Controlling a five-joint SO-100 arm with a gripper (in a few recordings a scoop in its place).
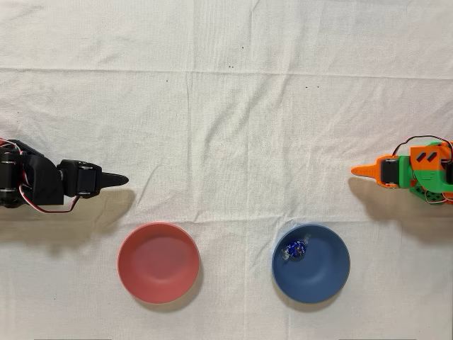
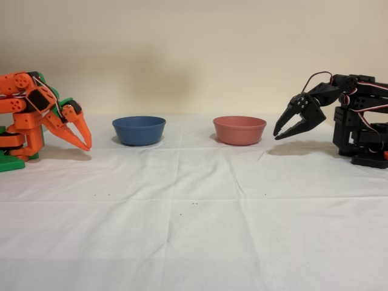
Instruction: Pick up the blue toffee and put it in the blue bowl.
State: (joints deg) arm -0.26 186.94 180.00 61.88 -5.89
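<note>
The blue toffee [image 1: 295, 248] lies inside the blue bowl [image 1: 322, 280], near its upper-left rim in the overhead view. In the fixed view the blue bowl [image 2: 139, 130] stands left of centre, and its wall hides the sweet. My orange gripper [image 1: 354, 170] is drawn back at the right edge of the overhead view, above and to the right of the bowl and apart from it. In the fixed view the gripper [image 2: 86, 144] points down at the cloth left of the bowl, fingers together with nothing between them.
A pinkish-red bowl [image 1: 158, 262] [image 2: 239, 130] stands beside the blue one, with nothing in it. The idle black arm [image 1: 42, 185] [image 2: 339, 118] sits at the opposite side. A creased white cloth [image 1: 226, 106] covers the table.
</note>
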